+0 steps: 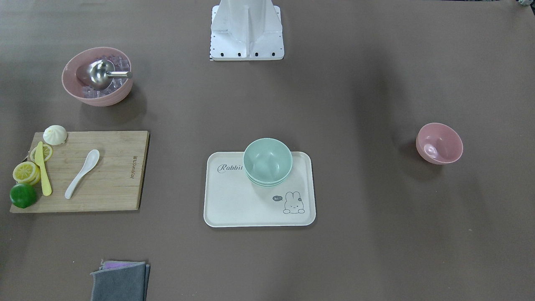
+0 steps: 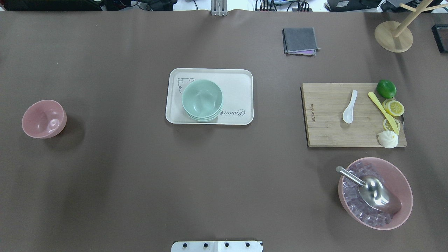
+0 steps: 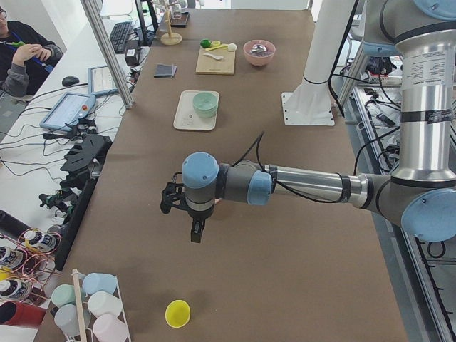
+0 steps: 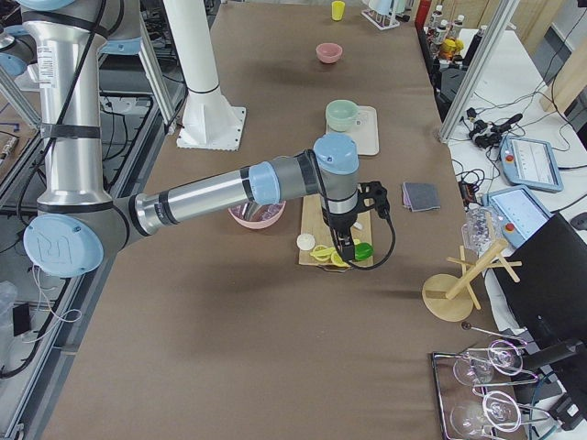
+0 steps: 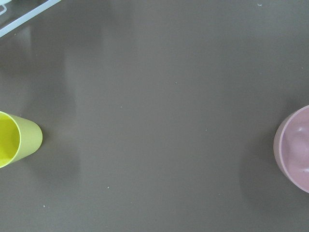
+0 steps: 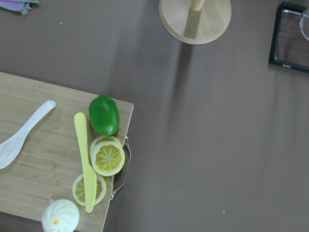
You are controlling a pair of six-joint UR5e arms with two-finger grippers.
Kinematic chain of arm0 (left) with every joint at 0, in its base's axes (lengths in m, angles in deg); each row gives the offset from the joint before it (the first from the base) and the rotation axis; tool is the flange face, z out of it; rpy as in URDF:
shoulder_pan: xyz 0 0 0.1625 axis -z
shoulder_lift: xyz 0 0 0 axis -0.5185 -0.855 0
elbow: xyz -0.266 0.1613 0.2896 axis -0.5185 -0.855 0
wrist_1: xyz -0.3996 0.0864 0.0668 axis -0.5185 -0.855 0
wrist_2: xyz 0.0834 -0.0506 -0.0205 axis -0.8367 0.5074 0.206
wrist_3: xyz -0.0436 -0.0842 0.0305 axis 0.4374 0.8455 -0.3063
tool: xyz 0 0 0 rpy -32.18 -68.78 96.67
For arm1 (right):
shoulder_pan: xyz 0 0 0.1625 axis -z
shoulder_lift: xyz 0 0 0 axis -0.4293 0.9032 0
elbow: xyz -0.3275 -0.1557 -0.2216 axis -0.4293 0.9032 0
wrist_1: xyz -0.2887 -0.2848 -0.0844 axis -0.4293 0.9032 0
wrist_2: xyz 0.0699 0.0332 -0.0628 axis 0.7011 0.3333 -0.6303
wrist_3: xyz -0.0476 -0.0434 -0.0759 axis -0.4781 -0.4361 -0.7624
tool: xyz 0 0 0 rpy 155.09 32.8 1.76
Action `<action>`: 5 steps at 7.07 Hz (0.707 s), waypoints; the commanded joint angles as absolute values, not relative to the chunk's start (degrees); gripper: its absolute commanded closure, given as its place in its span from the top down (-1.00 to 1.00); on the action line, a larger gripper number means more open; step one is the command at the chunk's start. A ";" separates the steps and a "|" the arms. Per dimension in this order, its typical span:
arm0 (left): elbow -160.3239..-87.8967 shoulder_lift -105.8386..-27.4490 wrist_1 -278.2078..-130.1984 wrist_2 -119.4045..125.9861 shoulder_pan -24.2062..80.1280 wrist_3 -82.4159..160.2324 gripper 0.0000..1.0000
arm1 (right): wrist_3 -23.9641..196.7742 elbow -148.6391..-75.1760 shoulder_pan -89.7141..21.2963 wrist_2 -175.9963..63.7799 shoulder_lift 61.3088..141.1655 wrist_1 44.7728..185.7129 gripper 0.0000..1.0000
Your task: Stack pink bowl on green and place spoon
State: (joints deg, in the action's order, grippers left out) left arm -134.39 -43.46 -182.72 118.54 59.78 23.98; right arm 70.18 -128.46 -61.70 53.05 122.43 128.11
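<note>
**Both arms reach out level over the table with wrists turned down; the green bowls are stacked and the spoon lies on the board.**

Overhead view, left to right: the pink bowl (image 2: pixel 43 119) stands alone on the table, well apart from the tray (image 2: pixel 238 84). The tray holds the stacked green bowls (image 2: pixel 202 98). The white spoon (image 2: pixel 350 106) lies on the cutting board (image 2: pixel 325 129), beside a yellow knife (image 2: pixel 383 112). In the side views, the left arm (image 3: pixel 306 187) holds its forearm horizontal, and the left gripper (image 3: pixel 196 234) points down near the pink bowl. The right arm (image 4: pixel 211 197) is posed alike, with the right gripper (image 4: pixel 346 246) above the board's fruit end. Both grippers are open.
</note>
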 commanded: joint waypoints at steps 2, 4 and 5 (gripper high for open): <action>-132.55 -47.14 -192.06 116.93 60.00 29.27 0.96 | 70.00 -128.34 -61.76 54.47 122.92 119.10 1.00; -130.27 -47.22 -199.94 117.11 59.91 29.89 0.96 | 71.73 -126.68 -61.42 54.99 123.54 112.27 1.00; -130.43 -48.62 -201.11 116.94 59.30 34.33 0.96 | 73.32 -125.54 -59.15 54.47 123.28 111.71 1.00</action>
